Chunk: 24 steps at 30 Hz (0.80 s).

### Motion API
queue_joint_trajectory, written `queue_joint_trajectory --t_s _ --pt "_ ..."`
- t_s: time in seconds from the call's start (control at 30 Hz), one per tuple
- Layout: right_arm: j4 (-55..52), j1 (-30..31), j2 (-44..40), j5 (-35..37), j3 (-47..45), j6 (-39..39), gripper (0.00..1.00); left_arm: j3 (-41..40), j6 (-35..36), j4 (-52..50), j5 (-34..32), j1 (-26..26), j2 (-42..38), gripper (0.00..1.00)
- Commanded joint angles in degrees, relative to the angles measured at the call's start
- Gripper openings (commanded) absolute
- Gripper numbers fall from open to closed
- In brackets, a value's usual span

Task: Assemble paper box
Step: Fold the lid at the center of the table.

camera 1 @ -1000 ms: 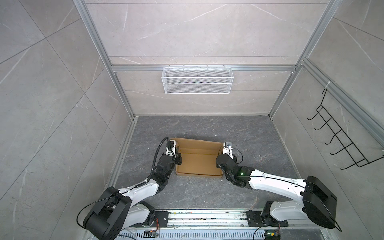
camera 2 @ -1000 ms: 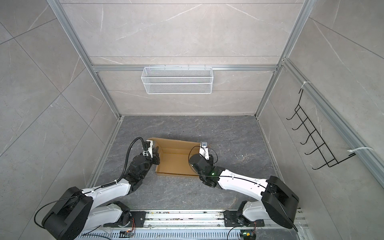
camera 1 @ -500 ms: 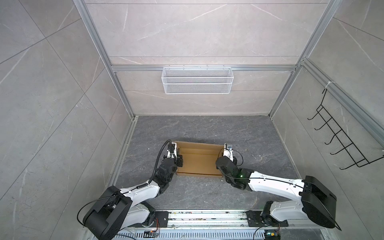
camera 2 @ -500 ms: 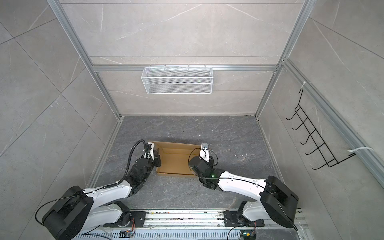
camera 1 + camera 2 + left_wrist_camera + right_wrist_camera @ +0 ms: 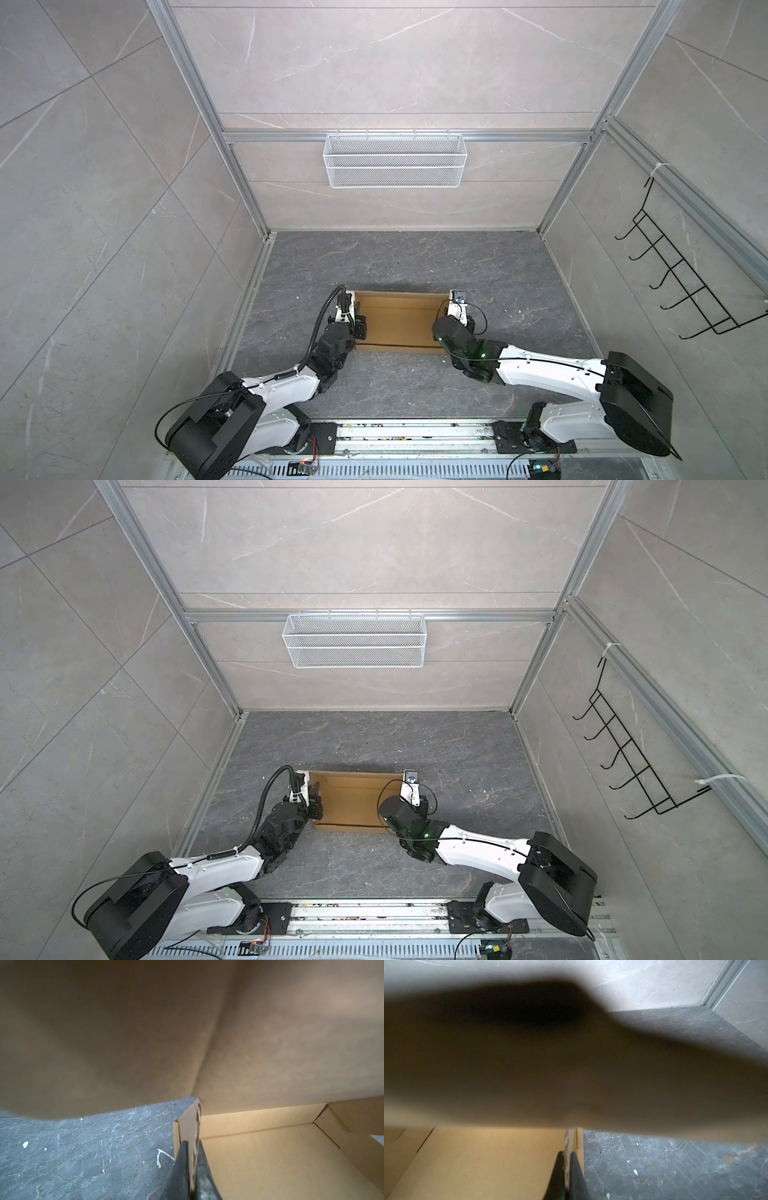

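Two grippers, both clamped on cardboard. The left gripper (image 5: 192,1145) pinches the side flap at the left end of the box's raised lid between its dark fingers (image 5: 180,1167), with only the flap's thickness separating the jaws. The right gripper (image 5: 566,1155) grips the side flap at the right end of the lid in the same manner.

The box is brown, shallow and open on top. It sits flat on the dark grey surface (image 5: 415,257), toward the near edge and roughly midway between the left and right edges. In both top views one arm meets each short end of the box.

A blurred brown panel (image 5: 124,1032), close to the lens, covers most of each wrist view.

White specks (image 5: 25,1144) lie on the surface beside the box.

A wire basket (image 5: 395,160) hangs on the back wall and a black hook rack (image 5: 681,282) on the right wall, both well apart from the box.
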Motion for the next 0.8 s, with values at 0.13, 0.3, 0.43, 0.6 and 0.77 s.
queue_joint_trajectory --t_s 0.13,0.3,0.43,0.6,0.77 --pt "-3.00 1.46 1.43 -8.65 -3.02 -0.27 0.05 -2.94 1.50 -3.99 7.92 -2.38 0.83 0.02" --pt "-4.30 1.44 0.37 -10.41 -3.66 -2.31 0.09 -4.71 2.00 -3.87 6.82 -2.50 -0.61 0.02" --pt "-5.34 1.47 -0.51 -11.80 -4.08 -2.63 0.13 -5.60 2.42 -3.87 6.35 -2.50 -1.65 0.02" --pt "-7.26 1.46 -2.67 -12.83 -4.43 -3.01 0.25 -6.14 2.62 -4.16 5.41 -2.58 -2.75 0.02" --pt "-9.61 1.46 -6.54 -15.50 -4.79 -4.60 0.42 -6.16 2.86 -4.22 4.93 -2.67 -2.72 0.02"
